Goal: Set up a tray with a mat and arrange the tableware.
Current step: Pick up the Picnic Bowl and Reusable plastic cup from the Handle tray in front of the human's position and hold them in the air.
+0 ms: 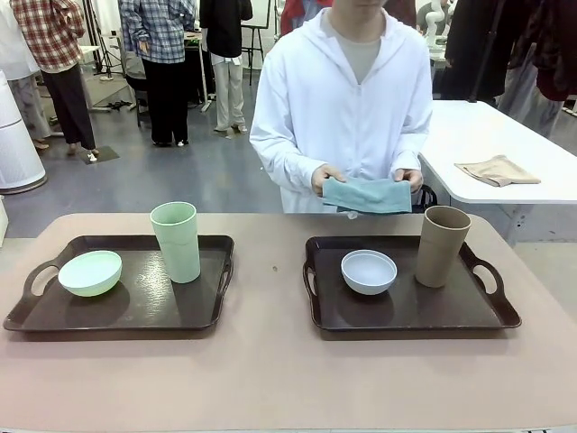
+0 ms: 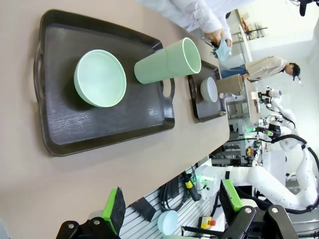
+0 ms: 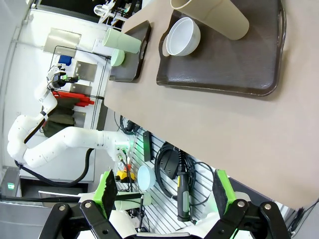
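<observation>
Two dark trays lie on the table. On the left tray (image 1: 135,311) sit a pale green bowl (image 1: 90,272) and a tall green cup (image 1: 177,241). The right tray (image 1: 424,316) carries a white bowl (image 1: 369,271) and a tall brown cup (image 1: 443,245). At the far edge a person holds a folded teal mat (image 1: 367,194) in both hands. My left gripper (image 2: 172,211) hangs open off the table's near edge, well back from the green bowl (image 2: 100,77) and green cup (image 2: 167,62). Open too, my right gripper (image 3: 164,191) sits back from the white bowl (image 3: 183,36) and brown cup (image 3: 212,15).
A bare strip of table (image 1: 270,271) separates the two trays, and more bare table runs along the front. Behind the person stands a white table with a beige cloth (image 1: 498,170). Several people stand farther back.
</observation>
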`<state>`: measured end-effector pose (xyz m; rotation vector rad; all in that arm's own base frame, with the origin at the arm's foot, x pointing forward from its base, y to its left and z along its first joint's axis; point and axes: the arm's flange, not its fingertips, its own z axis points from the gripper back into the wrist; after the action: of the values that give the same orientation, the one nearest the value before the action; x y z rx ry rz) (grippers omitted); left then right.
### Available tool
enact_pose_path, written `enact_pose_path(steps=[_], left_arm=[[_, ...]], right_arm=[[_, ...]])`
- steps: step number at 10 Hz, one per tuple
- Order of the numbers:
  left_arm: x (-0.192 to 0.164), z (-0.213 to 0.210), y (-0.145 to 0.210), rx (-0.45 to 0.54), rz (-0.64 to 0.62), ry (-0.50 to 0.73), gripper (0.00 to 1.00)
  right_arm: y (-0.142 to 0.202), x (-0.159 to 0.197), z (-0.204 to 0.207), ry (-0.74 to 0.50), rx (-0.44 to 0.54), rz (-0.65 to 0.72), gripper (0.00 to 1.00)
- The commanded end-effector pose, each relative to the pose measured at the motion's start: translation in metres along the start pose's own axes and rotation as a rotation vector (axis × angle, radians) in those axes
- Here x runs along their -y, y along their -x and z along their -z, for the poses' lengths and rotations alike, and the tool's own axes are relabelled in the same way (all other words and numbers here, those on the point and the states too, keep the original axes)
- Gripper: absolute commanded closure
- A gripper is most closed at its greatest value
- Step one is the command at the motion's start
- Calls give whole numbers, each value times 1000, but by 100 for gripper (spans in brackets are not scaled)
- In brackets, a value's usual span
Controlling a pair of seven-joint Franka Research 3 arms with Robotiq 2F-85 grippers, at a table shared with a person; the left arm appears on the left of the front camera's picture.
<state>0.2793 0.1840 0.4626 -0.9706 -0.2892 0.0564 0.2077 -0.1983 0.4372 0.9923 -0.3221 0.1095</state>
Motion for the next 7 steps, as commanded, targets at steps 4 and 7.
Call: enact_pose_path(steps=[4, 7], left_arm=[[0, 0, 0, 0, 0, 0, 0], [63, 38, -39, -20, 265, -120, 0]], right_arm=[[0, 0, 0, 0, 0, 0, 0], [-46, -27, 5, 132, -72, -103, 0]])
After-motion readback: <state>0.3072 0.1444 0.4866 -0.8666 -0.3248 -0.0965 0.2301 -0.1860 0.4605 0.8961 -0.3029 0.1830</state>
